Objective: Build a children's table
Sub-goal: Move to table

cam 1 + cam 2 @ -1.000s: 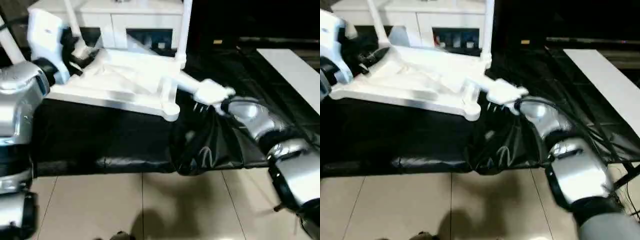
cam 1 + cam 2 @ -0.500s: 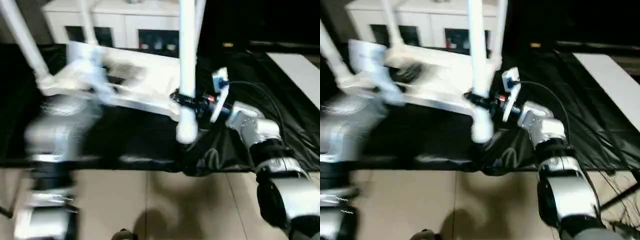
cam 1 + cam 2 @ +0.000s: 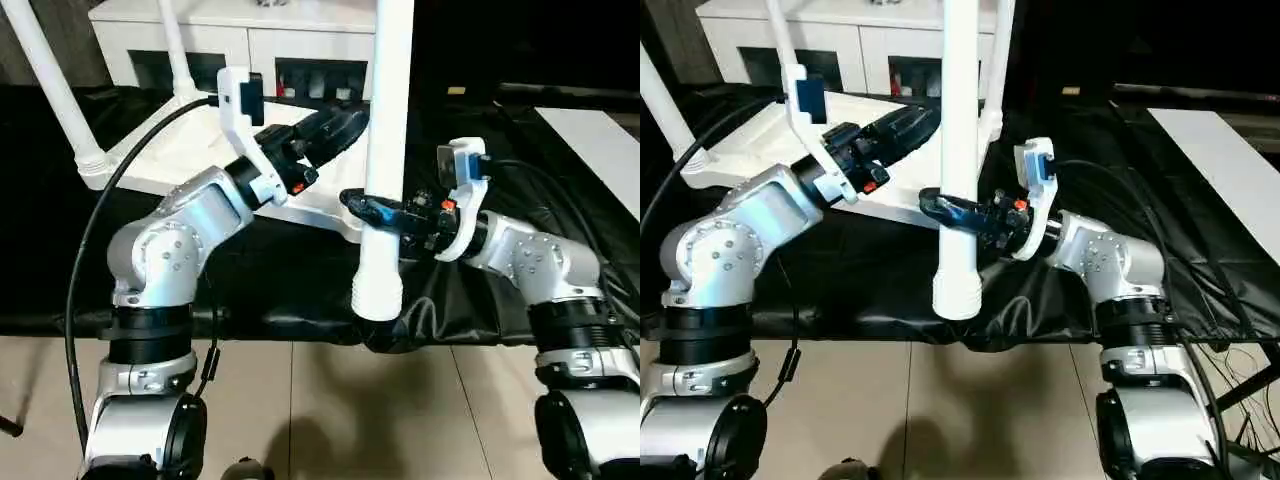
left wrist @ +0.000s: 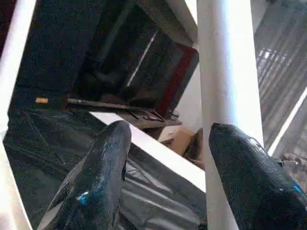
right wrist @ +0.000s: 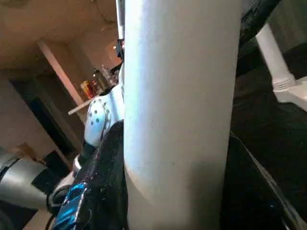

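Note:
The children's table top (image 3: 190, 160) lies upside down on the black-covered bench, and three white legs (image 3: 48, 90) stand up from its near left, far left and far right corners. My right gripper (image 3: 378, 210) is shut on another white leg (image 3: 388, 110) and holds it upright in front of the top's near right corner. That leg's lower end (image 3: 378, 300) hangs over the bench's front edge. In the right wrist view the leg (image 5: 182, 96) sits between both black fingers. My left gripper (image 3: 352, 125) is open just left of that leg, above the top. One left fingertip (image 4: 240, 158) is close beside the leg (image 4: 225, 62).
A white cabinet (image 3: 250, 30) with glass doors stands behind the bench. A white board (image 3: 600, 140) lies at the right on the black sheet (image 3: 280, 290). Tiled floor (image 3: 380, 400) lies in front. Cables run along both forearms.
The right gripper has swung the leg from lying across the top's corner to upright. The left arm has come from the top's far left over to the leg. The camera has also shifted.

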